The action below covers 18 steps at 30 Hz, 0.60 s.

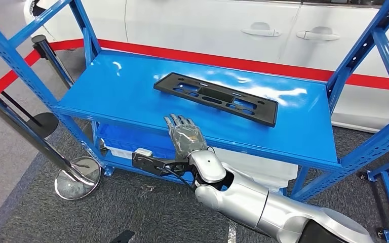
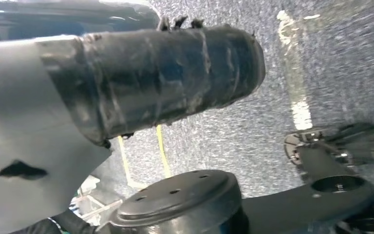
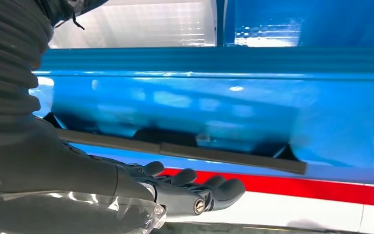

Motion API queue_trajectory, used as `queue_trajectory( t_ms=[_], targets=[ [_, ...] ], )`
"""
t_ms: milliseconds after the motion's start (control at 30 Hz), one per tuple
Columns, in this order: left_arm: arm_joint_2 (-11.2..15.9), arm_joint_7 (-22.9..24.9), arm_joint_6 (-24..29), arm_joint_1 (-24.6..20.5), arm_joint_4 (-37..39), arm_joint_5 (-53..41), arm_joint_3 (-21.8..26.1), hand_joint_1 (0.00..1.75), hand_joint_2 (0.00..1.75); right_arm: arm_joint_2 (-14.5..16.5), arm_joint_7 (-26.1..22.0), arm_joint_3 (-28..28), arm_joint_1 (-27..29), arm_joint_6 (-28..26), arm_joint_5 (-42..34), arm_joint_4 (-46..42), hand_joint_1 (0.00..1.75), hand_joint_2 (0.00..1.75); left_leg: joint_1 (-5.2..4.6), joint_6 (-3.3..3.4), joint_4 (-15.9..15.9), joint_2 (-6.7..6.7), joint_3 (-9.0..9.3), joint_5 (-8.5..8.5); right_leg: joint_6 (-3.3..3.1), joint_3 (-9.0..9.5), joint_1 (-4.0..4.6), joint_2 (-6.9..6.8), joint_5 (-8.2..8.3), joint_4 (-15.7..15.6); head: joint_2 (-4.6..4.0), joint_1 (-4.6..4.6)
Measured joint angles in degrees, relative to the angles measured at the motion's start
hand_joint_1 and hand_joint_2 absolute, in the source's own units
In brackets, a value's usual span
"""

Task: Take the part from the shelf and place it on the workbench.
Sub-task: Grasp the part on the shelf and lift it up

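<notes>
Overhead, the right hand [image 1: 184, 135] hovered with fingers spread and empty at the blue shelf's [image 1: 121, 96] front edge, the black plastic part [image 1: 215, 97] lying flat just beyond. From the wrist, fingers [image 3: 195, 183] should slide under its near edge.

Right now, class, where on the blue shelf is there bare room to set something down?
The shelf is bare left of the black part, and in the strip between the part and the right hand. The middle-right is taken by the part.
</notes>
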Motion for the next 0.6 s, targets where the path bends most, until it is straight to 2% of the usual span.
queue_trajectory(
  t_ms=[100, 167, 200, 267, 300, 333, 367, 433, 467, 500, 600],
  targets=[
    [0.0, 0.0, 0.0, -0.1, 0.0, 0.0, 0.0, 0.00, 0.00, 0.0, 0.0, -0.1, 0.0, 0.0, 0.0, 0.0, 0.00, 1.75, 0.08, -0.92, -0.1, 0.11, 0.11, -0.47, -0.91, 0.60, 0.05, 0.22, -0.58, -0.8, 0.00, -0.05],
    [0.0, 0.0, 0.0, -0.1, 0.0, 0.0, 0.0, 0.00, 0.00, 0.1, 0.0, -0.1, 0.0, 0.0, 0.0, 0.0, 0.00, 1.75, 0.22, -1.53, 1.9, 0.22, -0.63, -1.65, -1.64, 1.25, -0.23, 0.19, -0.78, -1.2, 0.00, -0.27],
    [0.0, 0.0, 0.0, -0.1, 0.0, 0.0, -0.1, 0.00, 0.00, 0.1, 0.0, -0.1, -0.1, 0.0, 0.0, 0.0, 0.00, 1.75, 0.30, -1.79, 4.3, 0.26, -1.83, -2.76, -1.91, 1.61, -0.32, 0.14, -0.95, -1.3, 0.00, -0.35],
    [0.0, 0.0, 0.0, -0.1, 0.0, 0.1, -0.1, 0.00, 0.00, 0.1, 0.1, -0.2, 0.0, 0.1, 0.0, 0.0, 0.00, 1.75, 0.38, -2.19, 11.9, 0.27, -6.22, -5.49, -2.23, 2.12, -0.28, 0.06, -1.41, -1.3, 0.00, -0.49],
    [0.0, 0.0, 0.0, 0.0, 0.0, 0.1, -0.1, 0.00, 0.00, 0.1, 0.1, -0.2, 0.1, 0.1, 0.0, 0.0, 0.00, 1.75, 0.40, -2.28, 14.9, 0.27, -8.29, -5.98, -2.26, 2.36, -0.26, 0.07, -1.65, -1.3, 0.00, -0.48],
    [0.0, 0.0, 0.0, 0.1, 0.0, 0.1, -0.1, 0.00, 0.00, 0.1, 0.2, -0.2, 0.1, 0.2, 0.0, 0.0, 0.00, 1.75, 0.40, -2.30, 16.2, 0.27, -9.62, -5.39, -2.26, 2.66, -0.24, 0.12, -1.93, -1.3, 0.00, -0.51],
    [0.0, 0.1, 0.0, 0.1, 0.0, 0.1, -0.1, 0.00, 0.00, 0.1, 0.2, -0.2, 0.2, 0.4, 0.0, 0.0, 0.00, 1.75, 0.40, -2.21, 14.9, 0.27, -9.64, -3.57, -2.22, 3.03, -0.24, 0.19, -2.21, -1.3, 0.00, -0.51],
    [0.0, 0.1, 0.0, 0.1, 0.0, 0.1, -0.1, 0.00, 0.00, 0.1, 0.2, -0.2, 0.2, 0.9, -0.1, 0.1, 0.00, 1.75, 0.35, -1.79, 7.6, 0.27, -7.04, 1.53, -2.00, 4.04, -0.24, 0.29, -2.91, -1.3, 0.00, -0.48],
    [0.0, 0.1, 0.0, 0.1, 0.0, 0.1, -0.1, 0.00, 0.00, 0.1, 0.2, -0.2, 0.1, 1.2, -0.1, 0.1, 0.00, 1.75, 0.17, -1.53, 4.1, 0.26, -5.50, 3.09, -1.81, 4.42, -0.16, 0.32, -3.22, -1.4, 0.00, -0.45],
    [0.0, 0.1, 0.0, 0.0, 0.0, 0.1, -0.1, 0.00, 0.00, 0.1, 0.2, -0.2, 0.1, 1.4, -0.1, 0.1, 0.00, 1.75, 0.00, -1.26, 1.6, 0.25, -4.32, 3.78, -1.61, 4.64, -0.07, 0.35, -3.47, -1.4, 0.00, -0.43],
    [0.0, 0.1, 0.0, -0.1, 0.0, 0.2, -0.2, 0.00, 0.00, 0.1, 0.5, -0.2, 0.1, 1.9, -0.2, 0.3, 0.00, 1.75, -0.22, -0.48, -0.1, 0.22, -3.35, 3.12, -0.80, 4.86, 0.14, 0.31, -3.79, -1.8, 0.00, -0.42]
  ],
)
